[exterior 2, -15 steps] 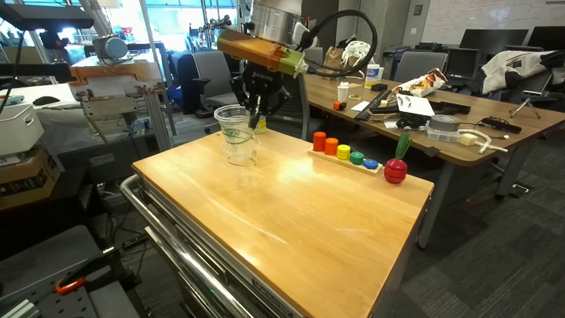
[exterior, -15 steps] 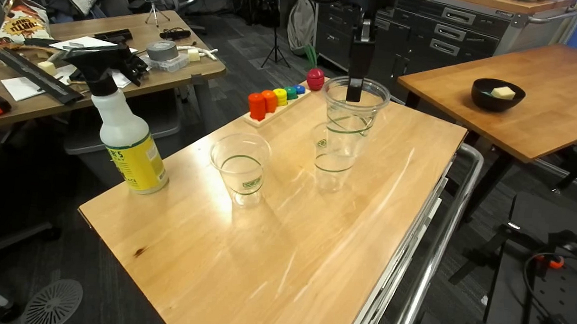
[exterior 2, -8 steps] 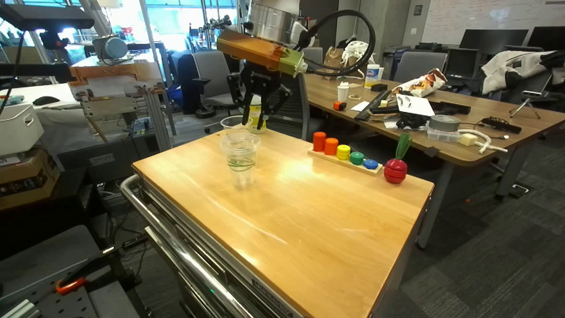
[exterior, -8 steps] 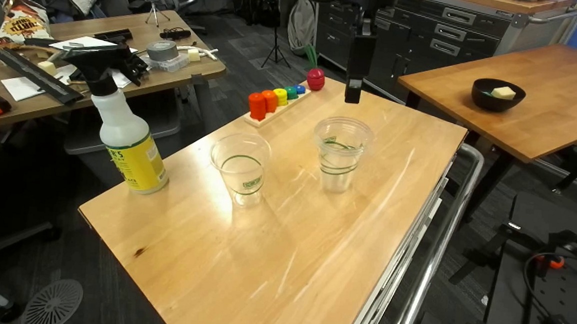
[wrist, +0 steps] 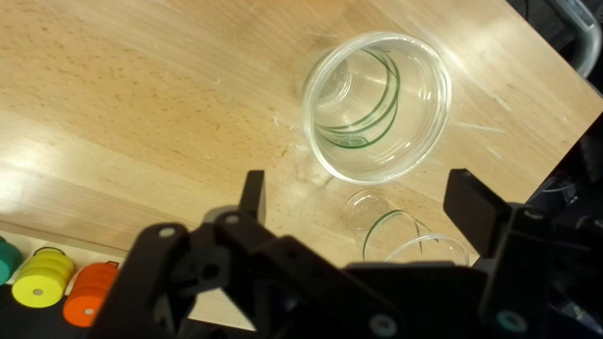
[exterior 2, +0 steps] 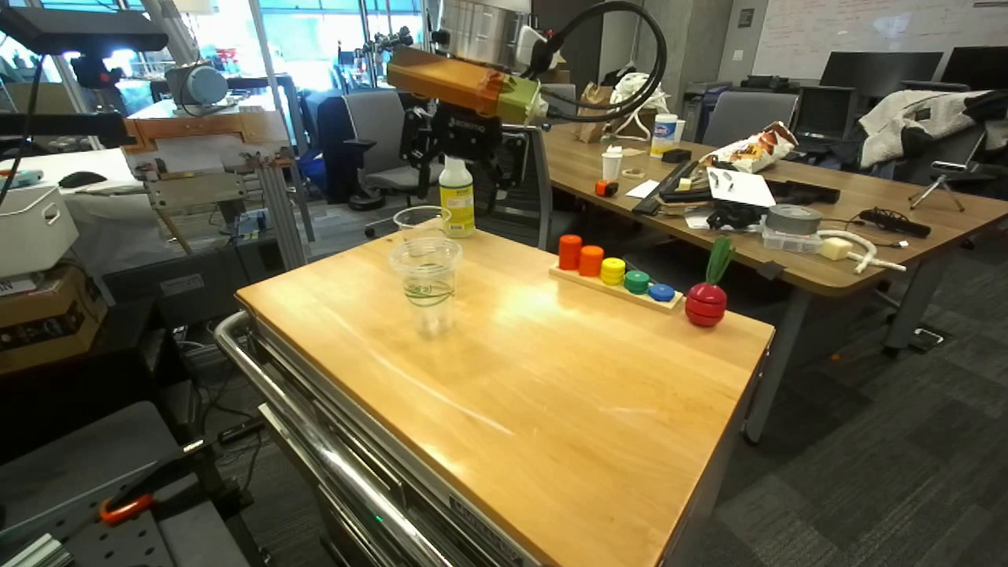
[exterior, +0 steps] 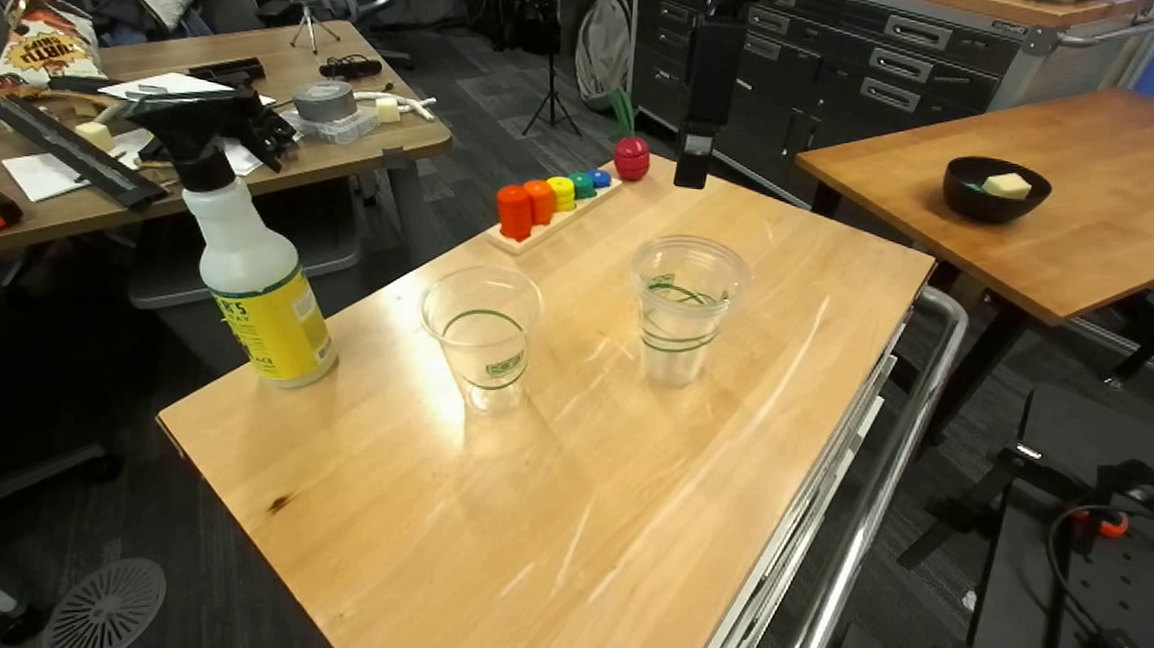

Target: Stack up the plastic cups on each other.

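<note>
While the gripper was held above the worktop, its fingers were spread wide, and nothing was gripped between them. A stack of at least two nested cups was seen upright; their exact number could not be told through the clear plastic. One loose cup was seen upright and apart from it, so the task was judged unfinished.

If the gripper were carried across too low, the stack, judged light, could be clipped and toppled. The loose cup's edge could be misjudged, since it was see-through and partly hidden by the gripper in the wrist view; were a finger brought down on it, the cup could be tipped. By too hard a squeeze its wall could be buckled, and nesting made awkward. If it were lowered off-centre, its base could be caught on the stack's rim. The spray bottle, seen near the loose cup, could also be bumped by a wide-swung finger.
</note>
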